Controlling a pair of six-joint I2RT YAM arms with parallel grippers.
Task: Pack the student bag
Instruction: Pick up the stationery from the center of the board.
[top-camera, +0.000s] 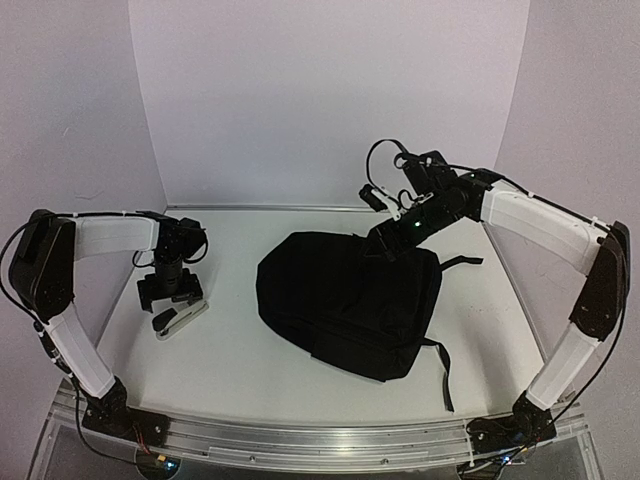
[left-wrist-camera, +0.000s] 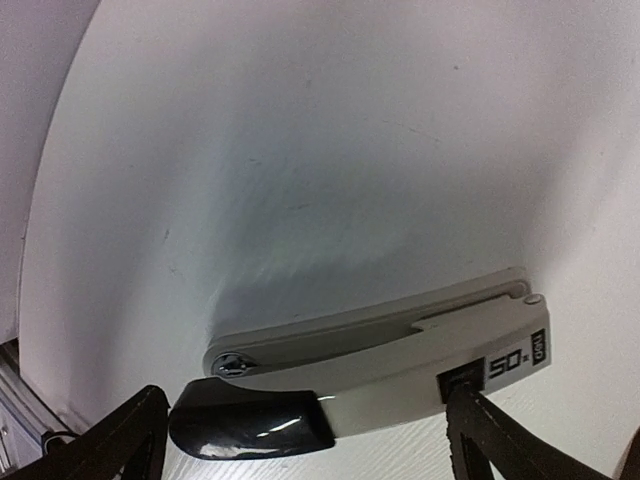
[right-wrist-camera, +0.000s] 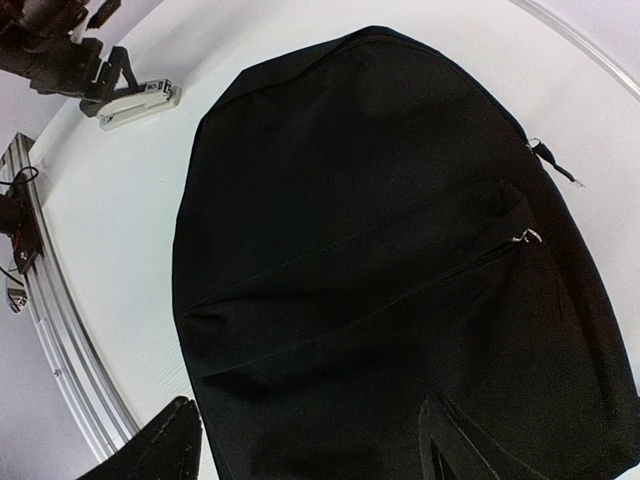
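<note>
Three pale walls (top-camera: 330, 100) enclose a white table (top-camera: 230, 370), faintly scuffed, with an aluminium rail (top-camera: 300, 435) along its near edge. Student bag (top-camera: 350, 300) lies flat, right of centre. Right gripper (top-camera: 385, 242) hovers at its far end, fingers spread, gripping nothing. Left gripper (top-camera: 168, 296), fingers released wide, straddles a grey stapler (top-camera: 180, 318), well left of the bag.

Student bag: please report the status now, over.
Left pincer open over the stapler. Right pincer open over the student bag. Bag lies flat, looks zipped shut. Nothing on it.
</note>
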